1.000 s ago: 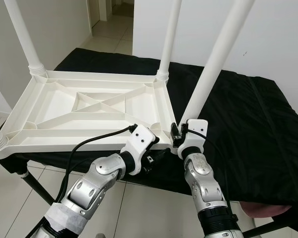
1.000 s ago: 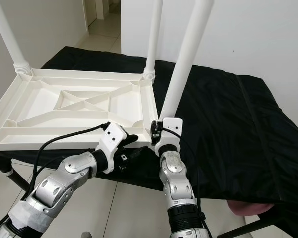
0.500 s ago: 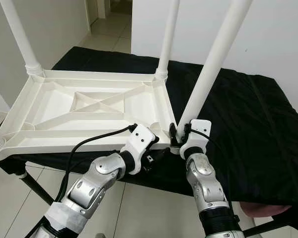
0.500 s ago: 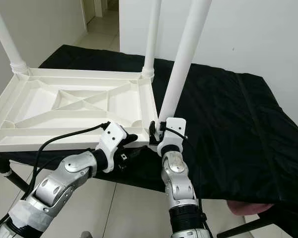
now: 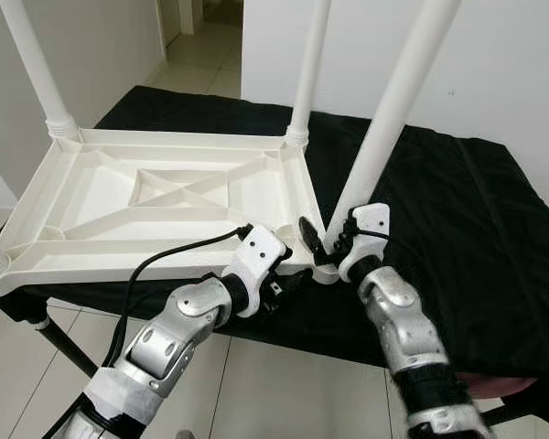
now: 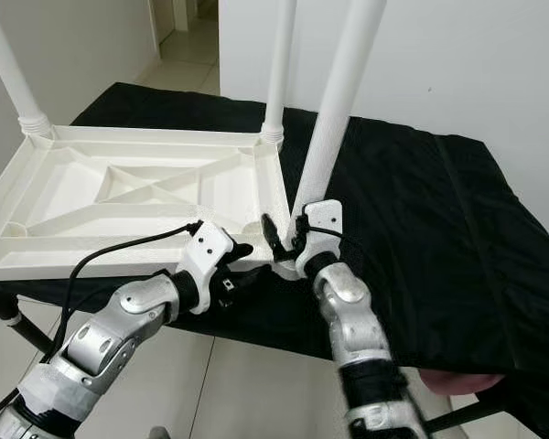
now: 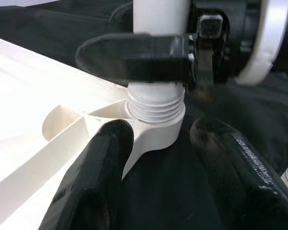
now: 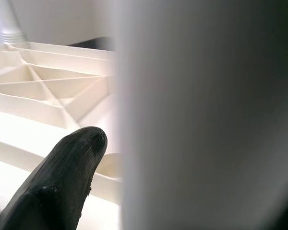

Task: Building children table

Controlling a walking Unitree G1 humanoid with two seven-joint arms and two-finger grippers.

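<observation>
White upturned table top, ribbed underside, legs upright.

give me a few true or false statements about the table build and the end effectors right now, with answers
1. The white table top lies upside down on a black cloth. True.
2. The right end effector is around the near-right leg just above its threaded base. True.
3. The near-right leg lies flat on the cloth. False: it stands in the corner socket, leaning slightly.
4. The left end effector is clamped on the far-left leg. False: its open fingers sit either side of the near-right corner socket.
5. The table top's underside shows crossing ribs. True.
</observation>
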